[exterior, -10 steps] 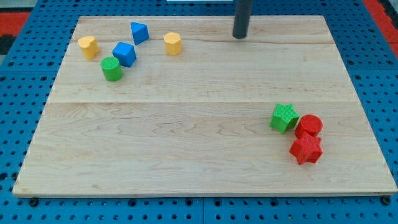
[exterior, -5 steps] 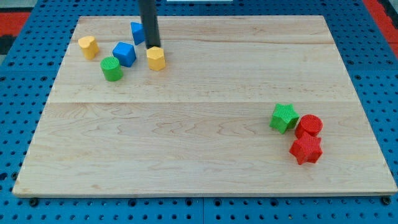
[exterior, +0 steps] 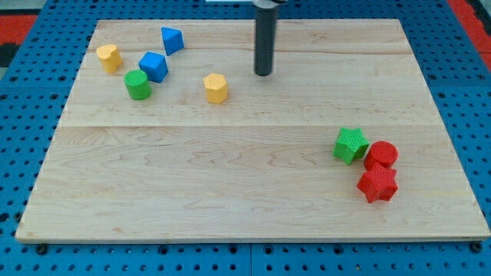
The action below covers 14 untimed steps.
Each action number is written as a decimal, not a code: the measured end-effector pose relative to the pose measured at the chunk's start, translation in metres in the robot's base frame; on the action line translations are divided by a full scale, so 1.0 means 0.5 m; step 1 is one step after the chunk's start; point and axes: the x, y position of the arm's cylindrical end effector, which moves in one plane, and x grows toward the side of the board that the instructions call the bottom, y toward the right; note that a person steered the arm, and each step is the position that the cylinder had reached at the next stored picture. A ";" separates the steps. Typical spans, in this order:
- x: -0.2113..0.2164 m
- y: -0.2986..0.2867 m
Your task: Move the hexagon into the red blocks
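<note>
The yellow hexagon [exterior: 216, 87] lies on the wooden board [exterior: 245, 192], left of centre near the view's top. My tip [exterior: 264, 73] is up and to the right of it, clearly apart. The red cylinder [exterior: 381, 154] and the red star-shaped block [exterior: 377, 184] sit together at the view's lower right, far from the hexagon.
A green star-shaped block [exterior: 350, 144] touches the red cylinder's left side. At the upper left are a yellow block [exterior: 108, 57], a blue cube [exterior: 153, 66], a blue triangular block [exterior: 172, 39] and a green cylinder [exterior: 138, 84].
My tip swept from the top right to the hexagon, then back right to the top centre. The yellow hexagon moved down and slightly right.
</note>
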 end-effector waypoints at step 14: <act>0.377 0.090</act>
